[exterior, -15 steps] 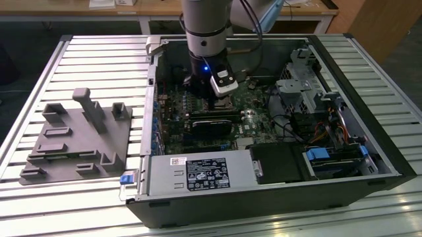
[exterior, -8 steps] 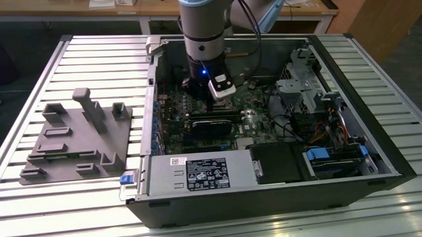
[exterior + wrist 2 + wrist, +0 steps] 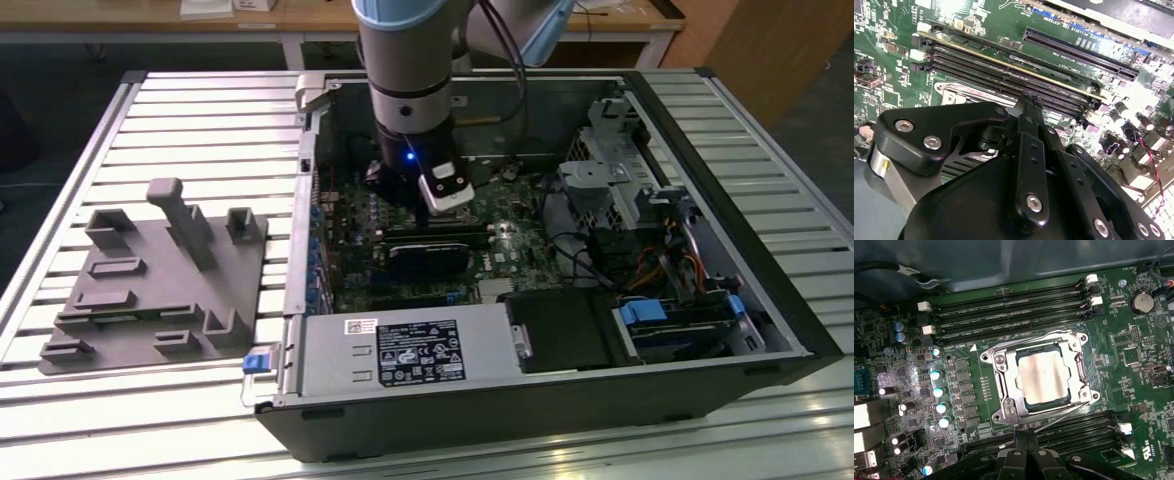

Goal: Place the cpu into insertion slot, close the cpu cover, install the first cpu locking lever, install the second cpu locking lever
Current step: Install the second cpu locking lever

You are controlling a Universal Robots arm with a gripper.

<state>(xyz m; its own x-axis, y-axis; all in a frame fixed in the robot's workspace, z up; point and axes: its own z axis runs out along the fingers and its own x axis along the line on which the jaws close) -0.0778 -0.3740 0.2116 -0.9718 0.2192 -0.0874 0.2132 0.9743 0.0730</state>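
In the first wrist view the cpu (image 3: 1043, 375) lies flat in the insertion slot (image 3: 998, 359) on the green board. The silvery cpu cover (image 3: 1077, 371) is folded down around it. One thin wire lever (image 3: 1024, 340) runs along the side next to the far memory slots. A second lever (image 3: 1066, 411) runs slanted along the side nearest my fingers. My gripper (image 3: 1026, 446) is shut, its black fingers pressed together with nothing between them, just short of that second lever. In the second wrist view the gripper (image 3: 1029, 100) hangs over the slot's metal edge (image 3: 956, 91). The exterior view has the gripper (image 3: 424, 222) inside the case.
Long black memory slots (image 3: 1009, 315) flank the socket on two sides. Capacitors (image 3: 936, 390) stand beside it. A black card (image 3: 430, 250), drive cage (image 3: 607, 165), cables and power supply (image 3: 400, 352) crowd the open case. A grey fixture tray (image 3: 154, 285) lies on the slatted table.
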